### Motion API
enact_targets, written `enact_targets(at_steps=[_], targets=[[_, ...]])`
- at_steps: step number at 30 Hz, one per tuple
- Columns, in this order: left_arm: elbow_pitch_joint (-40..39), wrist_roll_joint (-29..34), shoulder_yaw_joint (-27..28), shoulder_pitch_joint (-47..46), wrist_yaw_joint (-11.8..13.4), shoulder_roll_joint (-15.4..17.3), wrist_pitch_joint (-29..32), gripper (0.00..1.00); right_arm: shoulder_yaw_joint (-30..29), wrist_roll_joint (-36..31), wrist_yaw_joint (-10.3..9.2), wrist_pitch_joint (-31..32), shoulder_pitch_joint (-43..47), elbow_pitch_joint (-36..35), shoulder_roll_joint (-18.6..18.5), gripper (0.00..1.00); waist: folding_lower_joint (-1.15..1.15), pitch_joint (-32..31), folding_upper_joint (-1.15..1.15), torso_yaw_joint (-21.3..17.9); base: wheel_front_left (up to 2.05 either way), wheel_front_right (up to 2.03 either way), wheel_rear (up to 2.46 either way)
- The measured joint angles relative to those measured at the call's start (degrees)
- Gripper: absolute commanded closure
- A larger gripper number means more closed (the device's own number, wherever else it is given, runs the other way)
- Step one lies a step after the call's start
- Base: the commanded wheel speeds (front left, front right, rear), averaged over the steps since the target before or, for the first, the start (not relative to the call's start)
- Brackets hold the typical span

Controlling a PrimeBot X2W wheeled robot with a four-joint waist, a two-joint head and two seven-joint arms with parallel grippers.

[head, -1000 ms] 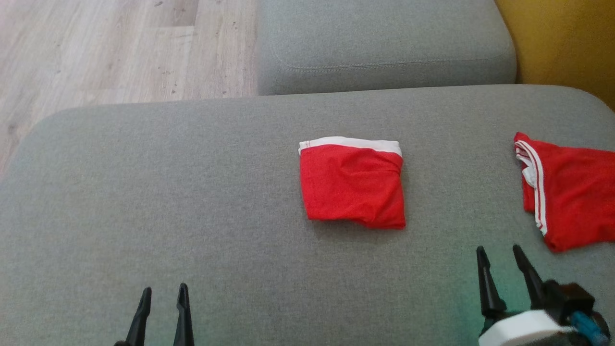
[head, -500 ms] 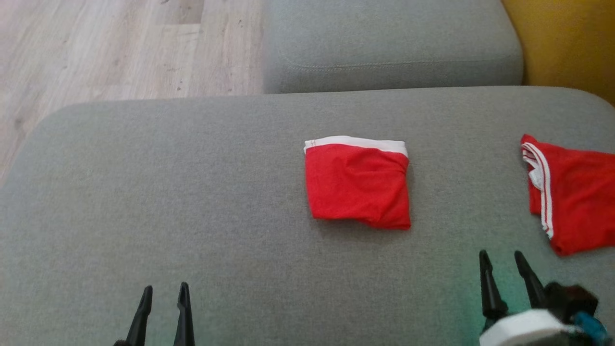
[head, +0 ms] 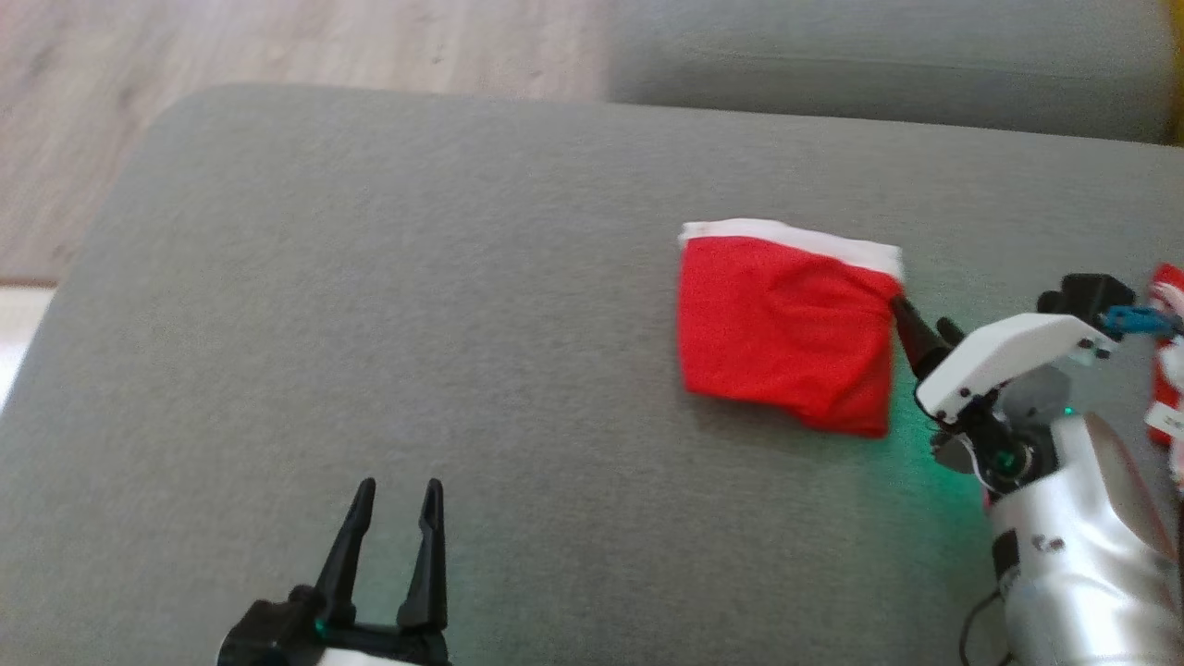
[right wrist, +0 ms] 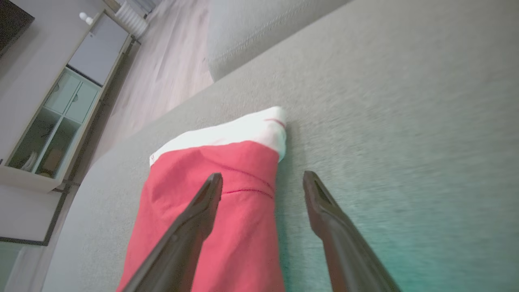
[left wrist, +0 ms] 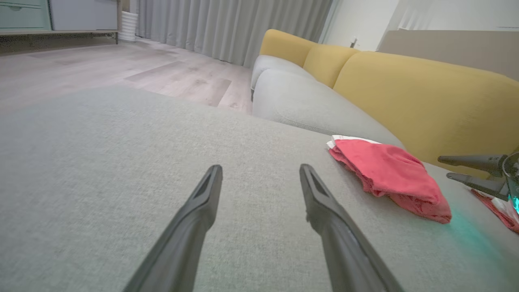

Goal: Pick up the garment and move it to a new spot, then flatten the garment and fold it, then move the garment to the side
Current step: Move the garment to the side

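Garment (head: pixel 786 333): a red piece with a white waistband, lying as a neat folded square on a grey sofa cushion (head: pixel 370 277), right of centre. Since it looks folded already, the step in hand is probably the last one, moving it to the side. The right claw (head: pixel 919 316) is at the garment's right edge with its fingers spread; one finger is over the red cloth and the other is over bare cushion just beside it. The next move calls for pinching through all the layers so the fold holds. The left claw (head: pixel 400 486), also spread, hovers near and to the left, well apart. Another red cloth (head: pixel 1167 370) lies at the far right.
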Motion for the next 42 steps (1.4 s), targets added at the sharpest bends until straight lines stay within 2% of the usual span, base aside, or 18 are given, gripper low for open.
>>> enact_targets(at_steps=[6,7,8,11,14,20,23,27,30,34,37,38,39,41,42], targets=[[1.1,-0.4,-0.9,-0.2,0.6,0.0,0.0,0.00,-2.9,-3.9,0.00,0.0,-5.8,14.7,-0.2,0.00,-0.01,1.7,0.00,4.8,0.00,0.00,0.00],[1.1,-0.5,-0.9,-0.2,0.6,0.0,0.0,0.00,-2.8,-4.0,0.00,-0.1,-7.0,16.2,-0.5,0.05,-0.02,1.9,0.00,5.3,0.00,0.00,0.00],[1.1,-0.5,-0.8,-0.2,0.7,0.0,0.0,0.00,-2.8,-3.9,0.00,-0.8,-8.3,17.5,-0.6,1.00,-0.02,2.2,0.00,5.5,0.00,0.00,0.00],[1.0,-0.5,-0.3,-0.2,1.3,0.0,0.0,0.00,0.1,0.7,0.00,-1.3,-11.3,19.9,-0.6,1.00,-0.01,2.6,0.00,4.7,0.00,0.00,0.00],[0.5,-0.5,0.2,-0.2,1.5,0.0,0.0,0.00,4.7,5.2,0.00,-1.7,-11.9,19.7,-0.4,1.00,-0.02,2.8,0.00,2.2,0.00,0.00,0.00],[-0.7,-0.3,1.9,-0.2,1.5,0.0,0.0,0.00,10.6,6.0,0.00,0.1,-11.9,14.6,-0.4,1.00,-0.02,3.3,0.00,-6.4,0.00,0.00,0.00],[-0.8,0.3,2.1,-0.2,1.2,0.0,0.0,0.00,11.7,4.9,0.00,3.7,-11.9,10.3,-2.8,1.00,-0.02,3.9,0.00,-11.4,0.00,0.00,0.00],[-0.7,0.6,2.0,-1.2,0.9,0.0,0.0,0.00,11.3,2.4,0.00,7.9,-11.9,4.6,-9.9,1.00,-0.02,5.2,0.00,-17.2,0.00,0.00,0.00],[-0.7,0.7,1.9,-3.2,0.4,0.0,0.0,0.00,9.7,-0.9,0.00,9.8,-12.1,1.4,-13.5,1.00,-0.02,6.7,0.00,-20.2,0.00,0.00,0.00],[-0.3,1.6,1.7,-4.9,-0.1,0.0,0.0,0.00,7.9,-7.3,0.00,13.1,-14.2,-0.3,-14.9,1.00,0.00,9.5,0.00,-21.4,0.00,0.00,0.00],[0.2,1.6,1.6,-5.3,-0.1,0.0,0.0,0.00,6.3,-14.5,0.00,14.2,-16.1,-0.8,-16.5,1.00,-0.01,10.6,0.00,-20.4,0.00,0.00,0.00],[0.2,1.6,1.6,-5.3,-0.1,0.0,0.0,0.00,6.3,-14.5,0.00,14.2,-16.1,-0.8,-16.5,1.00,-0.01,10.6,0.00,-20.4,0.00,0.00,0.00],[0.4,1.6,1.6,-5.3,-0.1,0.0,0.0,0.00,5.6,-17.1,0.00,14.3,-16.5,-0.9,-17.5,0.96,-0.01,10.8,0.00,-19.8,0.00,0.00,0.00],[0.5,1.6,1.6,-5.3,-0.1,0.0,0.0,0.00,3.6,-22.6,0.00,14.2,-16.9,-1.5,-19.3,0.17,-0.01,11.2,0.00,-18.5,0.00,0.00,0.00],[0.5,1.6,1.7,-5.3,-0.1,0.0,0.0,0.00,3.0,-25.6,0.00,14.2,-17.1,-1.6,-20.2,0.00,-0.01,11.4,0.00,-17.9,0.00,0.00,0.00]])
